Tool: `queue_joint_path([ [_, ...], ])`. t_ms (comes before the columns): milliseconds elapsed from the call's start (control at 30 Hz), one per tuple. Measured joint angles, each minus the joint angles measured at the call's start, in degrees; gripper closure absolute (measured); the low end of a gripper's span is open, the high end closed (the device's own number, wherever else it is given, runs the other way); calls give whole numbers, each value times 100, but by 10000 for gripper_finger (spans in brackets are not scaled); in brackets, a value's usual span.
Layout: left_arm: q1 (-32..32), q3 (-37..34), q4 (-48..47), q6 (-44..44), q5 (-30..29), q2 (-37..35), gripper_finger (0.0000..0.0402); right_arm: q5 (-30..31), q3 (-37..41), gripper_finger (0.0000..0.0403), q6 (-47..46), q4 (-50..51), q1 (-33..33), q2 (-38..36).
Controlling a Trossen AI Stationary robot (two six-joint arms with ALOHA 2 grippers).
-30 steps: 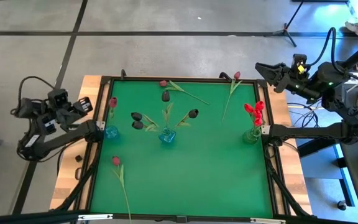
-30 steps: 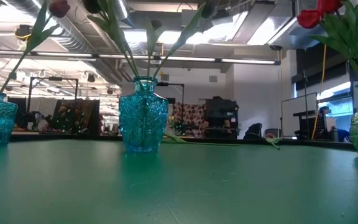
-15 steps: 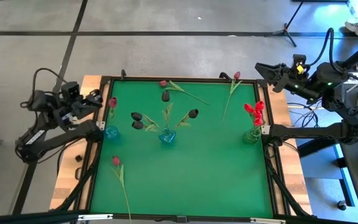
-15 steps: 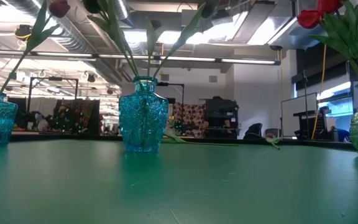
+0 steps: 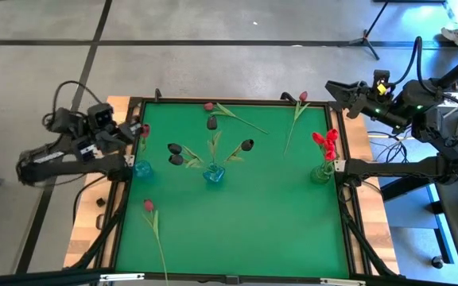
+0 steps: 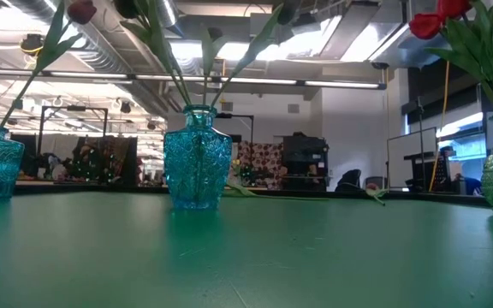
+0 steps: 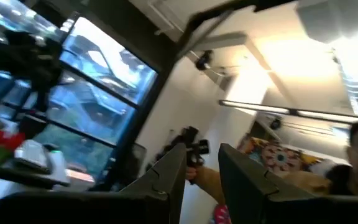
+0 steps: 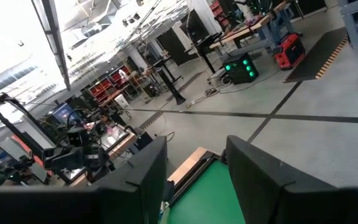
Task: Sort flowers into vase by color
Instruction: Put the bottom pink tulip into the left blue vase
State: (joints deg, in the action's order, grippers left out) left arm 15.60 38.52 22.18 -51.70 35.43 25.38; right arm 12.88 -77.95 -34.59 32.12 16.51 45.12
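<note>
Three glass vases stand on the green mat. The left vase (image 5: 142, 168) holds one pink-maroon flower (image 5: 144, 129). The middle vase (image 5: 214, 175) holds several near-black flowers (image 5: 176, 148). The right vase (image 5: 322, 171) holds red flowers (image 5: 325, 141). Loose flowers lie flat on the mat: one at the far edge (image 5: 209, 106), one at the far right (image 5: 303, 96), one at the near left (image 5: 148, 205). My left gripper (image 5: 131, 129) hovers open at the table's left edge, beside the pink-maroon head. My right gripper (image 5: 330, 84) waits open, raised over the far right corner.
A dark frame (image 5: 237, 101) borders the mat. Wooden margins (image 5: 82, 230) flank it on the left and right. The mat's near right area holds no objects. In the low view the middle vase (image 6: 197, 158) stands ahead, with the room behind.
My left gripper has swung from outside the table's left edge toward the table, up to the pink-maroon flower in the left vase. It has risen a little and tipped upward. The flowers and vases have stayed put.
</note>
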Motion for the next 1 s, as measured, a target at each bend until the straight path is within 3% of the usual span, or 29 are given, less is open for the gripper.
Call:
queue_joint_path([
  [233, -1442, 0, 1124, 213, -394, 380, 310, -196, 0, 238, -2, 3, -2, -29],
  [767, -4487, 3, 1272, 1210, -2002, 598, 310, -199, 0, 238, -17, 289, -2, -28],
  [1000, -5455, 483, 1291, 1952, -2253, 1030, 310, -199, 1, 238, -103, 287, -1, -28],
])
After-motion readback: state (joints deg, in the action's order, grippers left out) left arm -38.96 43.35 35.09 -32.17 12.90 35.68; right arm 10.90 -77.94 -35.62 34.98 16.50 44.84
